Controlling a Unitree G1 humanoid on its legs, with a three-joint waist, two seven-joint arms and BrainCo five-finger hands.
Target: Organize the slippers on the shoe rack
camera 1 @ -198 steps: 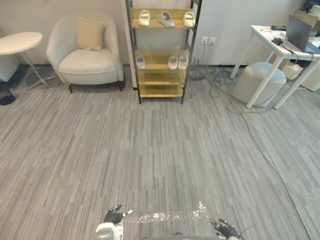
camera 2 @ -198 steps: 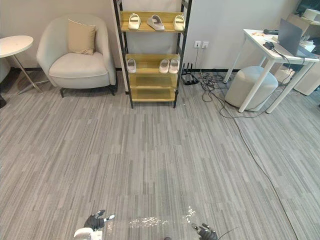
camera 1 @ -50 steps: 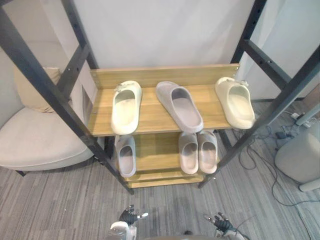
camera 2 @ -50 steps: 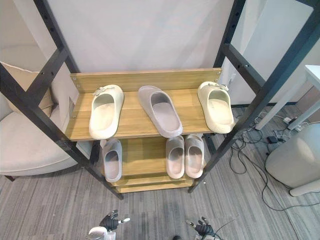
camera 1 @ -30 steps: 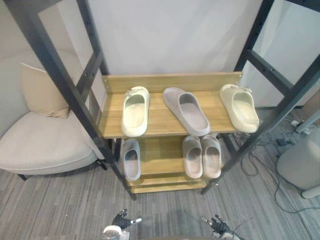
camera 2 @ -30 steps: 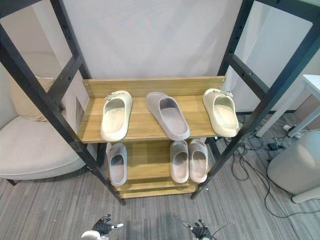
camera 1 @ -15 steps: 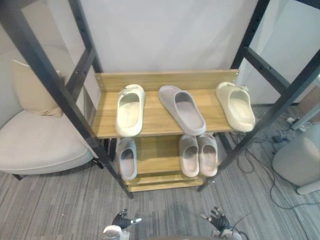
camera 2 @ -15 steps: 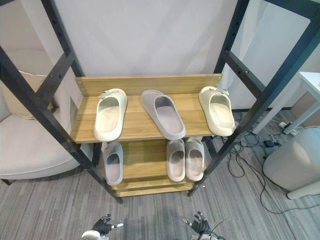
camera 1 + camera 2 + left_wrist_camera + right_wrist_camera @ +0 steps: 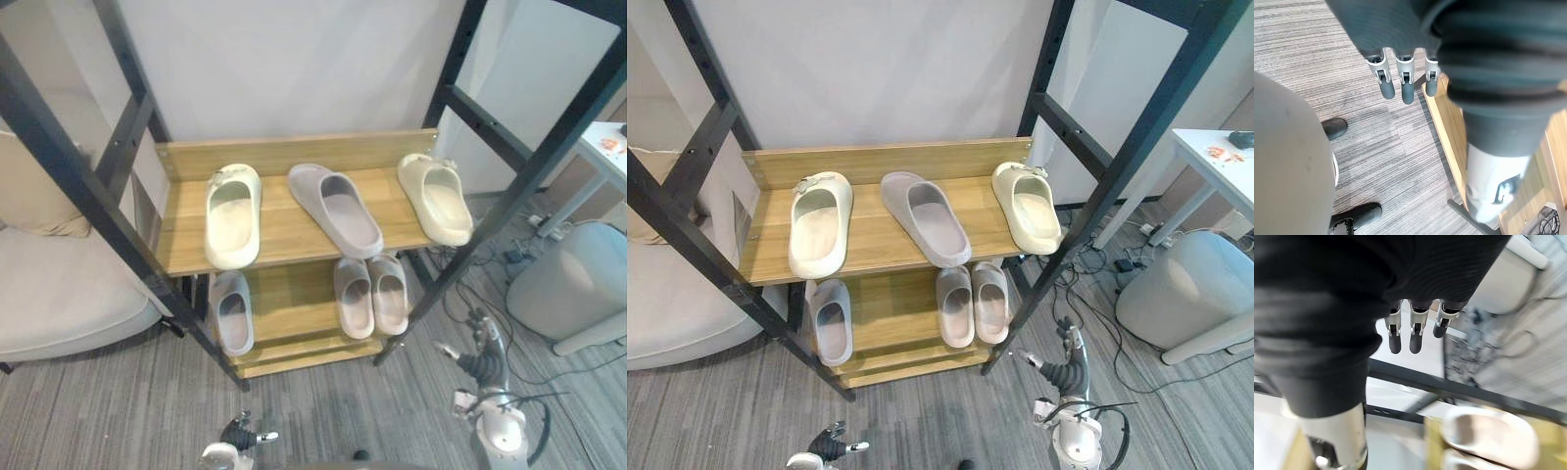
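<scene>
Left eye view showed the grey slipper [image 9: 336, 209] askew on the shoe rack [image 9: 279, 235], upper shelf, between the left cream slipper [image 9: 232, 215] and the right cream slipper [image 9: 436, 199], all unmoved. The right hand [image 9: 477, 360] had risen beside the rack's near right post, fingers straight and empty. The left hand [image 9: 240, 434] hung low, relaxed. A reach seemed begun.

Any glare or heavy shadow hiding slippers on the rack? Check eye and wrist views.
Left eye view: top shelf evenly lit, no glare; lower shelf shaded by it, but its grey slippers are readable. Right wrist view: lower shelf's grey slipper pair brightly lit past the right hand's fingers.
</scene>
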